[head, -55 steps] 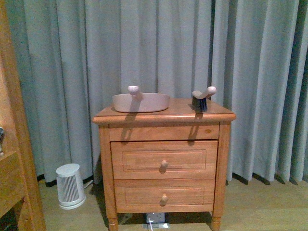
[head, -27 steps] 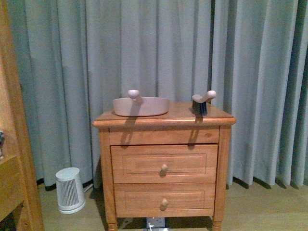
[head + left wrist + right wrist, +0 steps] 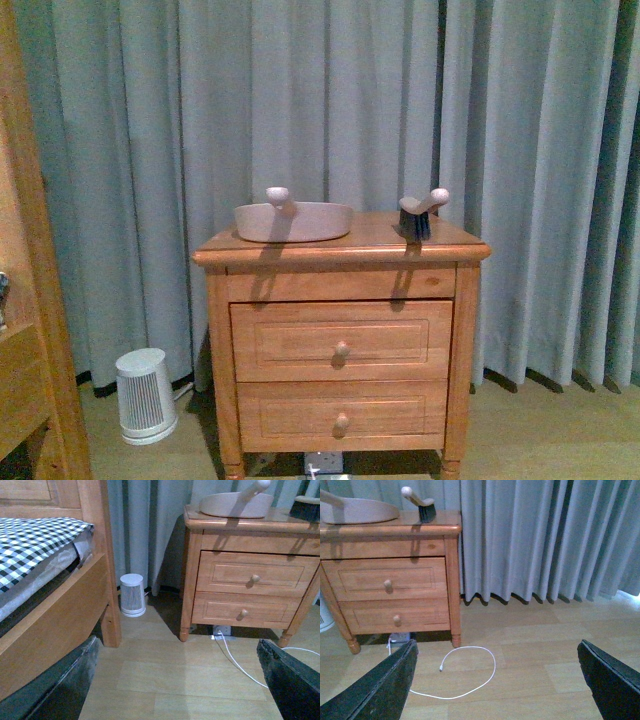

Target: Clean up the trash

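The trash is out of view in all three views. A beige dustpan (image 3: 293, 220) and a small brush (image 3: 420, 213) lie on top of a wooden nightstand (image 3: 340, 340). Both also show in the wrist views, the dustpan (image 3: 235, 504) (image 3: 355, 510) and the brush (image 3: 422, 505). My left gripper (image 3: 175, 690) hangs open above bare wooden floor in front of the nightstand. My right gripper (image 3: 495, 690) is open too, over the floor to the nightstand's right, with nothing between its dark fingers (image 3: 615, 680). Neither arm shows in the front view.
A small white heater (image 3: 146, 394) stands on the floor left of the nightstand. A wooden bed frame (image 3: 65, 615) with a checked cover is further left. A white cable (image 3: 470, 675) loops on the floor near a power strip (image 3: 220, 631). Grey curtains (image 3: 330, 100) hang behind.
The front view has shifted a little, so the nightstand sits slightly lower in the picture. Dustpan and brush have not moved on it.
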